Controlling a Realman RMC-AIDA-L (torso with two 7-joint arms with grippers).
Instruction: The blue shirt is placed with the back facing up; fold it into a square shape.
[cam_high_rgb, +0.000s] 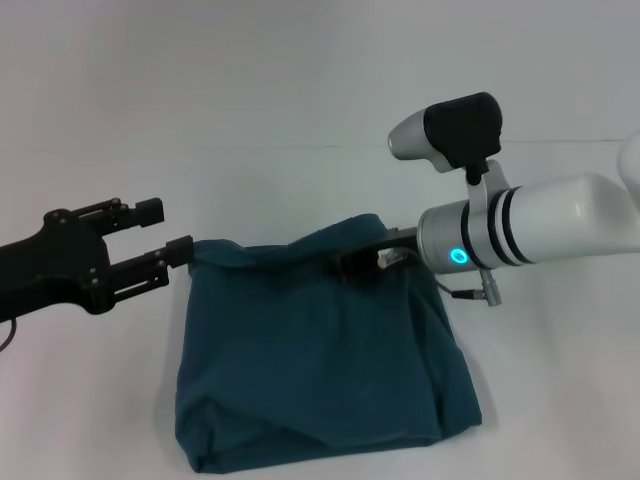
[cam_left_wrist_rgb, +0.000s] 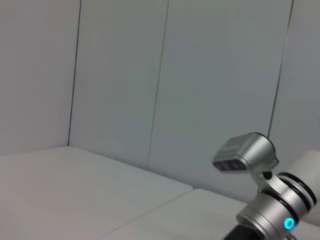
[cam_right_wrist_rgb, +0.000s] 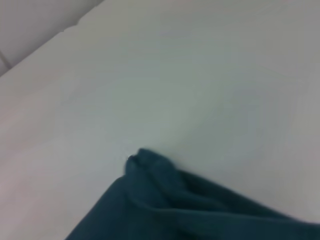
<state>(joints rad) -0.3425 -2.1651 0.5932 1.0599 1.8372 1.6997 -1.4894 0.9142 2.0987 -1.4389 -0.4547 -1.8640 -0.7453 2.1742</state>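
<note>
The blue shirt (cam_high_rgb: 320, 350) lies folded into a rough square on the white table, in the lower middle of the head view. My left gripper (cam_high_rgb: 166, 231) hovers at the shirt's far left corner, open, its lower finger touching the fabric edge. My right gripper (cam_high_rgb: 362, 265) sits at the shirt's far right edge, partly buried in a raised fold of cloth. The right wrist view shows one bunched corner of the blue shirt (cam_right_wrist_rgb: 165, 200) on the table. The left wrist view shows no shirt, only the right arm's wrist (cam_left_wrist_rgb: 272, 212).
The white table (cam_high_rgb: 300, 130) stretches beyond the shirt and to both sides. A pale panelled wall (cam_left_wrist_rgb: 150, 75) stands behind it. The shirt's near edge lies close to the bottom of the head view.
</note>
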